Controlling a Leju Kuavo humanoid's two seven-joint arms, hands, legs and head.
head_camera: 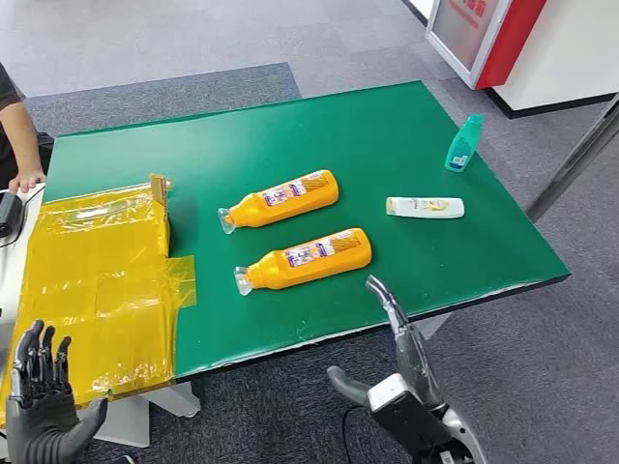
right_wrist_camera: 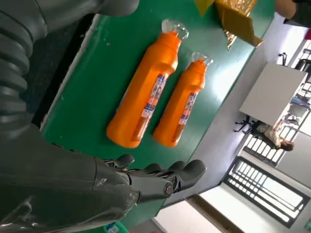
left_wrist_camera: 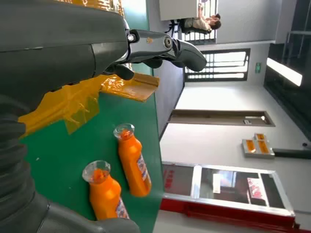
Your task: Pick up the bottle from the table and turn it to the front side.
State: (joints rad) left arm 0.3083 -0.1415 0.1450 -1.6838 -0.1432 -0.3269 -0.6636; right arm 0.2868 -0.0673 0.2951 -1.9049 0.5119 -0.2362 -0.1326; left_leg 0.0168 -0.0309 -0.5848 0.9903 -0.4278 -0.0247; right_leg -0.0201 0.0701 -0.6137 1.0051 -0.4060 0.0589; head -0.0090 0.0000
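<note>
Two orange bottles lie on their sides on the green table (head_camera: 379,126), clear caps pointing left. The nearer bottle (head_camera: 305,261) (right_wrist_camera: 146,92) (left_wrist_camera: 104,194) is close to the front edge; the farther bottle (head_camera: 280,200) (right_wrist_camera: 181,106) (left_wrist_camera: 133,160) lies parallel behind it. My right hand (head_camera: 397,372) (right_wrist_camera: 154,179) is open, fingers stretched toward the table's front edge just right of the nearer bottle, touching nothing. My left hand (head_camera: 40,396) (left_wrist_camera: 154,48) hovers open at the lower left over the yellow sheet, holding nothing.
A yellow plastic sheet (head_camera: 95,280) covers the table's left end, with a small cardboard piece (head_camera: 159,186) at its far corner. A white bottle (head_camera: 425,207) lies and a teal bottle (head_camera: 464,143) stands to the right. A person's arm (head_camera: 18,135) rests at the far left.
</note>
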